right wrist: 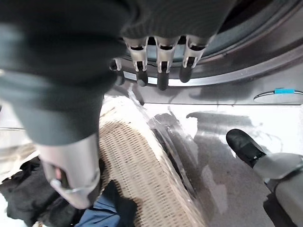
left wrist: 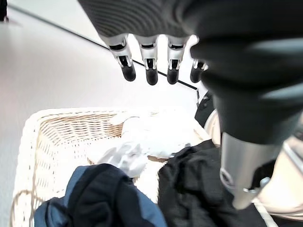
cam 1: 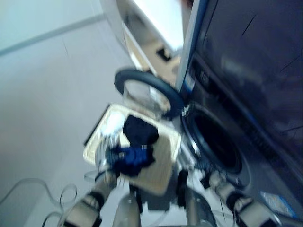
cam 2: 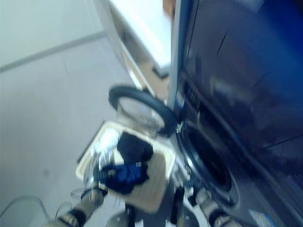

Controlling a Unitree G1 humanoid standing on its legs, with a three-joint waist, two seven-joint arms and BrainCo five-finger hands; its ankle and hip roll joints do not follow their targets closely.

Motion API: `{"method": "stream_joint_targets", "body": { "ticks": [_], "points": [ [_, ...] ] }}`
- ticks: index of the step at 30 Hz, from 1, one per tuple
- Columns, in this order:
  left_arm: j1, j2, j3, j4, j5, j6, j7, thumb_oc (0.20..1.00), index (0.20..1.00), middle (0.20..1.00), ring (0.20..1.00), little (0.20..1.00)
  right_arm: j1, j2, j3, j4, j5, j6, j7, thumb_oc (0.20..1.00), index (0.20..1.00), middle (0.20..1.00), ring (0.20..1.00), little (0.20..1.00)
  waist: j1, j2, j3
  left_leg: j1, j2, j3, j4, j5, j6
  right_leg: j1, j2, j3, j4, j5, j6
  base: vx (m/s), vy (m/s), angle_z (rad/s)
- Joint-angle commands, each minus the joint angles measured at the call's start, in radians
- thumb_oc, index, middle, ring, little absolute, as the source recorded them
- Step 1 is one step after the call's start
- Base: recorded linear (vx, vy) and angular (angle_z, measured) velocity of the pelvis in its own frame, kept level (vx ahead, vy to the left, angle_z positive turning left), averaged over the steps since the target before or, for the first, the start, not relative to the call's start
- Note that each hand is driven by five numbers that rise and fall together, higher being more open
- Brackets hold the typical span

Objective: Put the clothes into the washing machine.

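Left robot hand (left wrist: 156,56) hovers released above cream wicker basket (left wrist: 47,137) holding blue, black, white clothes (left wrist: 142,179). Right robot hand (right wrist: 156,56) released near dark washing machine's open drum (cam 1: 215,142).

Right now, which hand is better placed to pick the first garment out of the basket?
The left hand, probably. Its open fingers hang right above the white cloth, black garment and blue garment in the wicker basket. The right hand, open too, sits beside the basket, toward the washing machine.

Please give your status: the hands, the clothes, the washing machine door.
Both hands open: left hand above basket, right hand beside it. Clothes in basket. Washer door open.
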Motion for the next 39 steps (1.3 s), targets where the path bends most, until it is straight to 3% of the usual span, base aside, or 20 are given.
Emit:
{"method": "stream_joint_targets", "body": {
  "ticks": [1, 8, 12, 23, 26, 39],
  "points": [
    [-0.016, 0.024, 0.021, -0.01, 0.002, 0.051, 0.066, 1.0, 1.0, 1.0, 1.0, 1.0, 0.044, -0.022, 0.03, -0.056, 0.054, -0.058, -0.107, 1.0, 1.0, 1.0, 1.0, 1.0, -0.01, -0.011, -0.057, -0.075, -0.008, 0.023, -0.006, 0.044, -0.024, 0.001, -0.002, 0.007, 0.096, -0.123, 0.069, -0.19, 0.088, -0.02],
    [-0.159, 0.112, 0.032, 0.01, -0.074, 0.076, 0.062, 1.0, 1.0, 1.0, 1.0, 1.0, -0.038, -0.049, 0.044, -0.155, 0.148, -0.072, -0.118, 1.0, 1.0, 1.0, 1.0, 1.0, -0.02, -0.022, 0.006, -0.217, -0.004, 0.027, 0.052, 0.054, -0.033, -0.147, 0.0, 0.002, 0.181, -0.136, 0.066, -0.1, 0.058, 0.0],
    [-0.266, 0.176, 0.0, 0.007, -0.083, 0.145, 0.037, 1.0, 1.0, 1.0, 1.0, 1.0, -0.08, -0.069, 0.068, -0.237, 0.189, -0.049, -0.128, 1.0, 1.0, 1.0, 1.0, 1.0, -0.024, -0.03, 0.044, -0.329, 0.012, 0.02, 0.102, 0.067, -0.049, -0.246, -0.002, -0.011, 0.244, -0.153, 0.054, -0.07, 0.01, 0.03],
    [-0.47, 0.289, -0.057, 0.039, -0.129, 0.225, 0.063, 1.0, 1.0, 1.0, 1.0, 1.0, -0.142, -0.139, 0.091, -0.307, 0.263, -0.029, -0.165, 1.0, 1.0, 1.0, 1.0, 1.0, -0.04, -0.039, 0.044, -0.535, 0.027, 0.005, 0.163, 0.079, -0.054, -0.444, -0.016, -0.019, 0.327, -0.169, 0.045, -0.02, 0.037, 0.03],
    [-0.554, 0.333, -0.104, 0.049, -0.116, 0.302, 0.031, 1.0, 1.0, 1.0, 1.0, 1.0, -0.159, -0.171, 0.091, -0.337, 0.289, -0.039, -0.168, 1.0, 1.0, 1.0, 1.0, 1.0, -0.044, -0.046, 0.044, -0.593, 0.018, -0.007, 0.175, 0.078, -0.051, -0.495, -0.02, -0.021, 0.328, -0.157, 0.051, 0.02, 0.068, 0.02],
    [-0.582, 0.36, -0.159, 0.025, -0.082, 0.384, -0.049, 1.0, 1.0, 1.0, 1.0, 1.0, -0.155, -0.212, 0.096, -0.419, 0.346, -0.019, -0.178, 1.0, 1.0, 1.0, 1.0, 1.0, -0.049, -0.073, 0.044, -0.683, 0.003, -0.03, 0.175, 0.077, -0.051, -0.573, -0.014, -0.024, 0.29, -0.114, 0.065, 0.01, 0.016, 0.02]
  ]
}}
